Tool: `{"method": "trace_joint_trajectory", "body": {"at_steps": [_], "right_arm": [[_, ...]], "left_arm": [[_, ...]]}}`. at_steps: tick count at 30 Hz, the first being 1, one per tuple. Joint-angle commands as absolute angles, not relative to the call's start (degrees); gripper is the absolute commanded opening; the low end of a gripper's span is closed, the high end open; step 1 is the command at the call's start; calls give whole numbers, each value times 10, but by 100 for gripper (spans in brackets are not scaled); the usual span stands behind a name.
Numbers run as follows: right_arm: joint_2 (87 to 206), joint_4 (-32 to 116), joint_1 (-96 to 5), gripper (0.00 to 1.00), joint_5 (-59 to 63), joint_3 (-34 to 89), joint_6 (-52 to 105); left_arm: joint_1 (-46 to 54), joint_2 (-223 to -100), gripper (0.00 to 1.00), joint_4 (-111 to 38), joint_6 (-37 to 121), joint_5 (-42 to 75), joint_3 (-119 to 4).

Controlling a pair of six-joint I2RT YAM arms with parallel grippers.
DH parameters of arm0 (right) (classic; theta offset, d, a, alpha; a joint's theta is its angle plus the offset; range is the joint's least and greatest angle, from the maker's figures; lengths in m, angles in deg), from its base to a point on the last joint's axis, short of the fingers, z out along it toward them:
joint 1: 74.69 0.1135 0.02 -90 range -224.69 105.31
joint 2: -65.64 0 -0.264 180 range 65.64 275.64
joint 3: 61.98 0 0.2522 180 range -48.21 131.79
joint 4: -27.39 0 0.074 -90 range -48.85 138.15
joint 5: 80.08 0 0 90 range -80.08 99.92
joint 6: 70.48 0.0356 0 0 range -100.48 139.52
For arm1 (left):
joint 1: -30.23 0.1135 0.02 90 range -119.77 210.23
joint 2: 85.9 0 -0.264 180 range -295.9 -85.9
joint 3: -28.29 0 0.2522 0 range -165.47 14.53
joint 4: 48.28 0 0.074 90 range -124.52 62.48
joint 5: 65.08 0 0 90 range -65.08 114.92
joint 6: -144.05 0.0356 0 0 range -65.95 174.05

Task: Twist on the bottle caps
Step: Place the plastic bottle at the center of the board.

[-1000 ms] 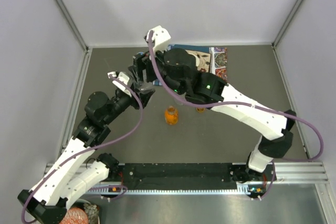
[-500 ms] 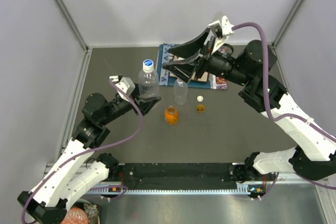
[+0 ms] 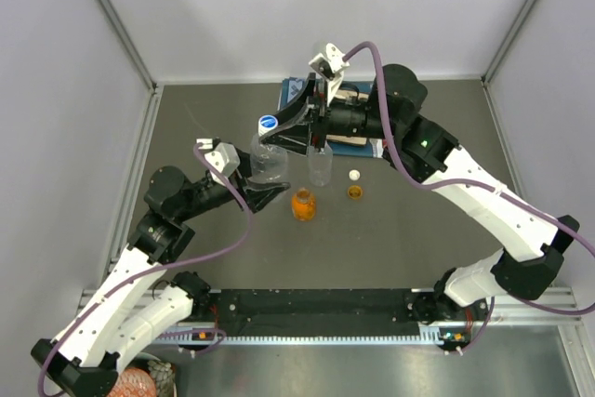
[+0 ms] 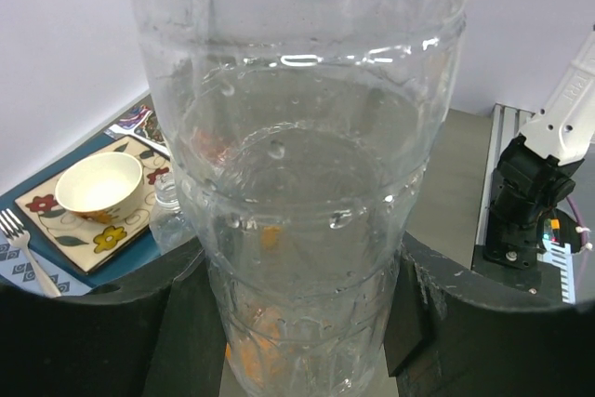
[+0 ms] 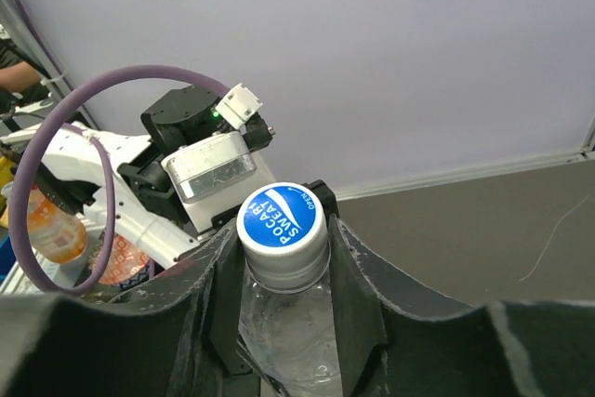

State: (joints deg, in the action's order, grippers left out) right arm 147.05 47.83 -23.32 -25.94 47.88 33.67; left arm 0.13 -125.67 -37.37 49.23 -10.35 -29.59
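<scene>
My left gripper (image 3: pixel 268 187) is shut on the lower body of a clear ribbed bottle (image 3: pixel 266 159) and holds it upright; the bottle fills the left wrist view (image 4: pixel 302 183) between the jaws (image 4: pixel 307 323). A blue-and-white cap (image 5: pixel 281 218) sits on its neck and also shows from above (image 3: pixel 269 124). My right gripper (image 5: pixel 284 250) is shut on that cap, one pad on each side. A second clear bottle (image 3: pixel 320 165) stands uncapped beside it. The squat orange bottle (image 3: pixel 303 204) stands in front, uncapped. A white cap (image 3: pixel 354 175) and an orange cap (image 3: pixel 355 192) lie to the right.
A patterned placemat (image 3: pixel 346 139) lies at the back under the right arm. It carries a white bowl (image 4: pixel 99 183) on a flowered plate and a fork (image 4: pixel 13 230). The right arm's base (image 4: pixel 528 194) stands at the near edge. Grey walls close three sides.
The right gripper was open at the cap a second ago, pulled away to the back right, and is now back on the cap. The left gripper kept hold of the bottle.
</scene>
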Motion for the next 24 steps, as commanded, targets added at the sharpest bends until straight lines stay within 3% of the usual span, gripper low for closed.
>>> {"method": "trace_joint_trajectory", "body": {"at_steps": [1,13,17,19,22,23,24], "right_arm": [[1466,449,-232,35,-297,500,345],[1473,439,-220,29,-277,492,323],[1476,446,-207,17,-263,491,293],[1483,454,-201,12,-255,492,274],[1494,459,-194,5,-251,491,258],[1498,460,-193,4,-247,488,256],[1499,462,-193,2,-244,487,254]], "left_arm": [[4,-1254,0,-407,484,-114,-290],[4,-1254,0,-394,478,-122,-280],[4,-1248,6,-384,478,-123,-274],[4,-1242,21,-373,478,-116,-272],[4,-1229,67,-348,487,-80,-281],[4,-1226,94,-323,496,-66,-291],[4,-1221,98,-307,504,-57,-296]]}}
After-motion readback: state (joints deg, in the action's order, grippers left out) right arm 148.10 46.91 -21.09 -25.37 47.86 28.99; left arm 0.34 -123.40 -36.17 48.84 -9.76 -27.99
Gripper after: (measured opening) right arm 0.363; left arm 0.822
